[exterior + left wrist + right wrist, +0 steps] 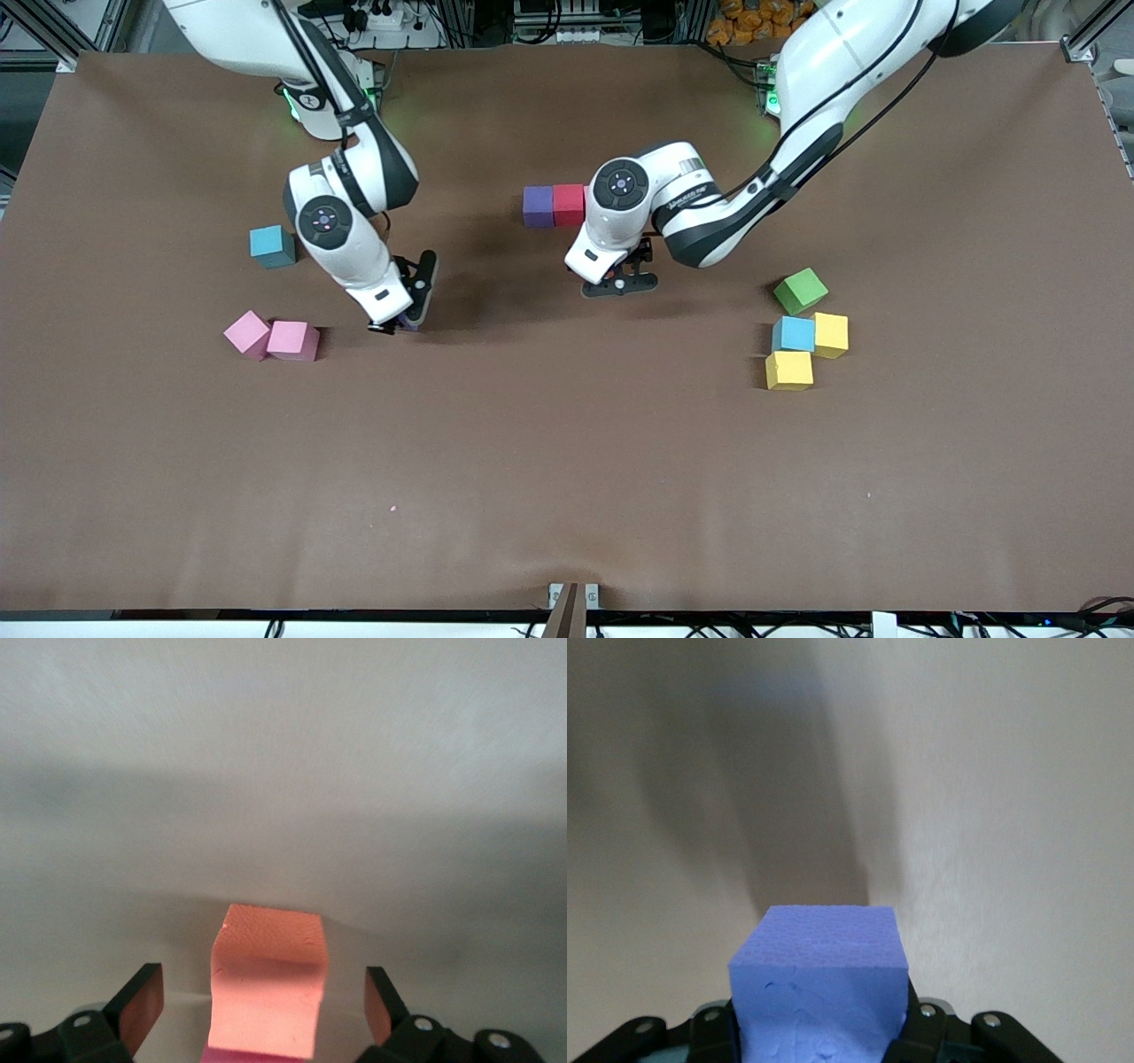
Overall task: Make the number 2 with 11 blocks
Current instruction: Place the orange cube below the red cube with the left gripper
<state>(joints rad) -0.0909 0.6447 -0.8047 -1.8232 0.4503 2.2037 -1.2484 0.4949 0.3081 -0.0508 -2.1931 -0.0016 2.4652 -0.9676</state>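
Note:
My right gripper (403, 317) is shut on a purple cube (819, 992), low over bare table beside two pink cubes (293, 340); only a sliver of that cube shows in the front view. My left gripper (620, 285) is open. Its fingers (142, 1005) stand apart on either side of an orange cube (266, 979) without touching it, and a pink edge shows just below that cube. The left hand hides the orange cube in the front view. A purple cube (538, 206) and a red cube (569, 205) sit touching in a row beside the left wrist.
A teal cube (272, 246) sits alone by the right arm. Toward the left arm's end, a green cube (800, 291), a light blue cube (793, 334) and two yellow cubes (831, 335) (788, 370) lie clustered. The brown table (567, 461) is bare nearer the front camera.

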